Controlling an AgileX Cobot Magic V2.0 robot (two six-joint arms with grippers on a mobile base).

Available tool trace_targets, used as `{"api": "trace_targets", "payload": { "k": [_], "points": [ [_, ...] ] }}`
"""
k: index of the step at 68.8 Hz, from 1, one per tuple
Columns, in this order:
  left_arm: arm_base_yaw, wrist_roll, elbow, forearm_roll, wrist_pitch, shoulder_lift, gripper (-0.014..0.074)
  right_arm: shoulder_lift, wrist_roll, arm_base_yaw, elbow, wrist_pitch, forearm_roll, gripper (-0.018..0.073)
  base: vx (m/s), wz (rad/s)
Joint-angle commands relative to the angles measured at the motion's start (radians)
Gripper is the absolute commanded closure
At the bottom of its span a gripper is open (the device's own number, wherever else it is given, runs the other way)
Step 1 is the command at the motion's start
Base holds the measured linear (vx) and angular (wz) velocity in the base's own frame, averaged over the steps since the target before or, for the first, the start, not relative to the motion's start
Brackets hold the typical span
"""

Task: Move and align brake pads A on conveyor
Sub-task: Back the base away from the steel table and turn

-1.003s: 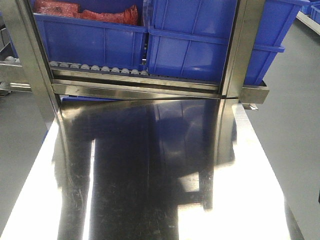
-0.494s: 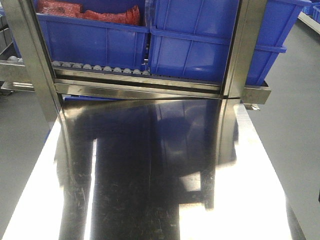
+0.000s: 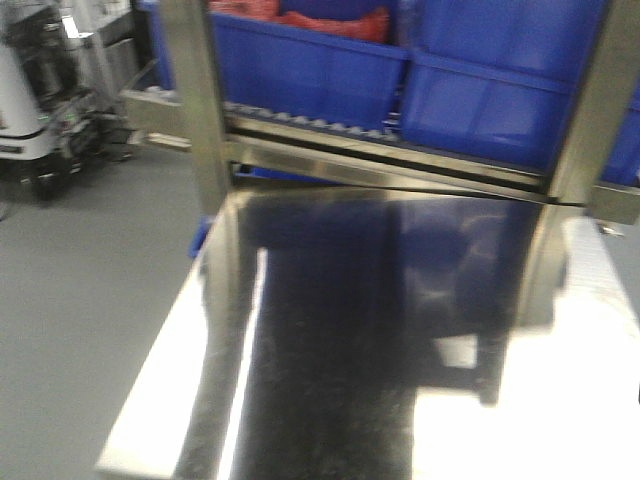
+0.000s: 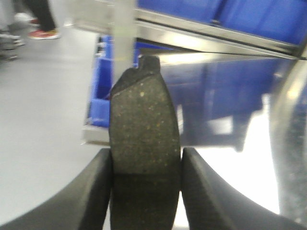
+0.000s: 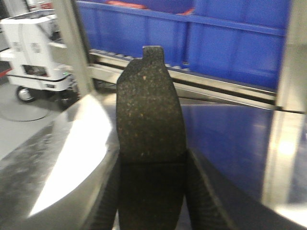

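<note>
Two pads carried, conveyor unseen.
My left gripper point(image 4: 146, 160) clenches one pad point(image 4: 144, 115), right gripper point(image 5: 152, 165) the other pad point(image 5: 149, 105), tabs at 12 o'clock; I'd carry both level above the table point(image 3: 560, 400).

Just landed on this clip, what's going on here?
Both arms are carrying parts. The left gripper is shut on a brake pad, gripped by its sides between the fingers, and the right gripper holds a second brake pad the same way. Ahead lies a shiny steel tabletop, with blue bins on a roller rack behind it. The conveyor is not in view, so neither pad has been placed yet.
</note>
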Motion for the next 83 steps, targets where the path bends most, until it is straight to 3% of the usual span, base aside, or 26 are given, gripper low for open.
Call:
{"api": "trace_targets", "payload": {
  "k": [1, 83],
  "points": [
    [-0.004, 0.000, -0.026, 0.020, -0.087, 0.012, 0.0603, 0.005, -0.007, -0.007, -0.032, -0.102, -0.023, 0.0566, -0.15, 0.62],
    [-0.004, 0.000, -0.026, 0.019, -0.086, 0.012, 0.0603, 0.005, -0.007, -0.007, -0.032, -0.104, -0.023, 0.0566, -0.19, 0.75]
  ]
}}
